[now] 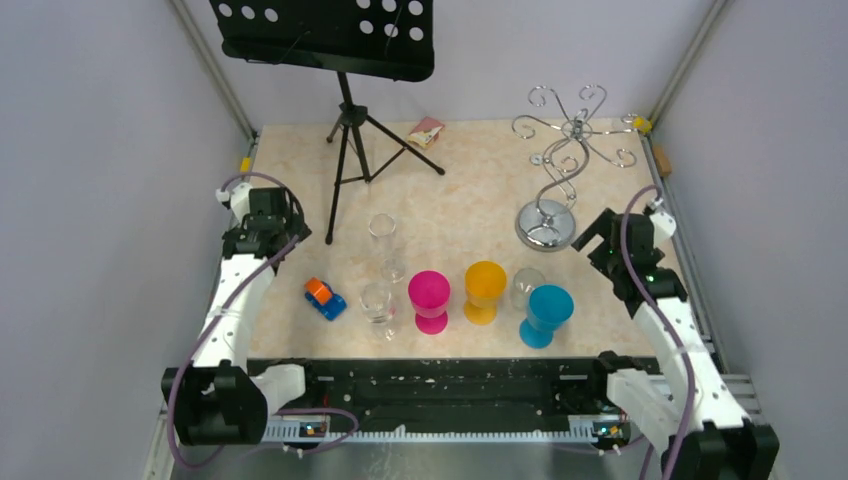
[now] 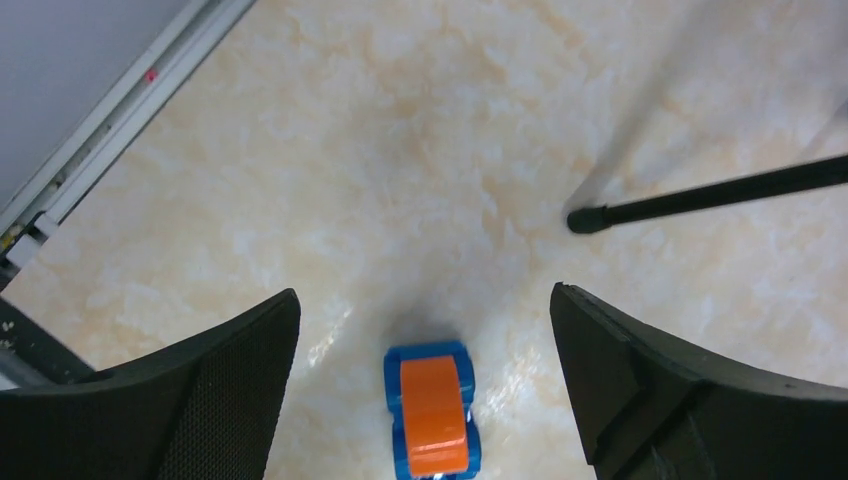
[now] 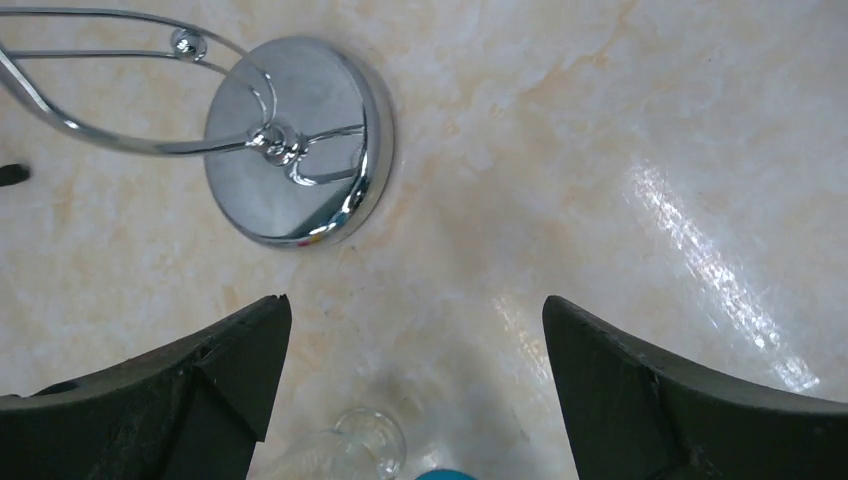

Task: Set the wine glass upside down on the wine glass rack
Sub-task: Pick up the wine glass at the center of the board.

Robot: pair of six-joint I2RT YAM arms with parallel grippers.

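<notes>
The chrome wine glass rack (image 1: pixel 548 222) stands at the back right, its curled hooks bare; its round base (image 3: pixel 300 140) shows in the right wrist view. Three clear glasses stand mid-table: a tall one (image 1: pixel 383 240), one (image 1: pixel 378 303) near the front, and one (image 1: pixel 527 284) behind the cyan goblet. I cannot tell which is the wine glass. My right gripper (image 1: pixel 603 238) hovers open just right of the rack base, with nothing between its fingers (image 3: pixel 416 300); a clear glass (image 3: pixel 360 450) lies below them. My left gripper (image 1: pixel 262 226) is open at the left edge (image 2: pixel 422 292), empty.
Pink (image 1: pixel 430 300), orange (image 1: pixel 484 290) and cyan (image 1: pixel 547 313) goblets line the front. A blue and orange toy car (image 1: pixel 325 298) (image 2: pixel 432 410) sits under the left gripper. A black tripod music stand (image 1: pixel 350 120) is at the back, one leg (image 2: pixel 700 197) near. A snack packet (image 1: pixel 426 132) lies behind.
</notes>
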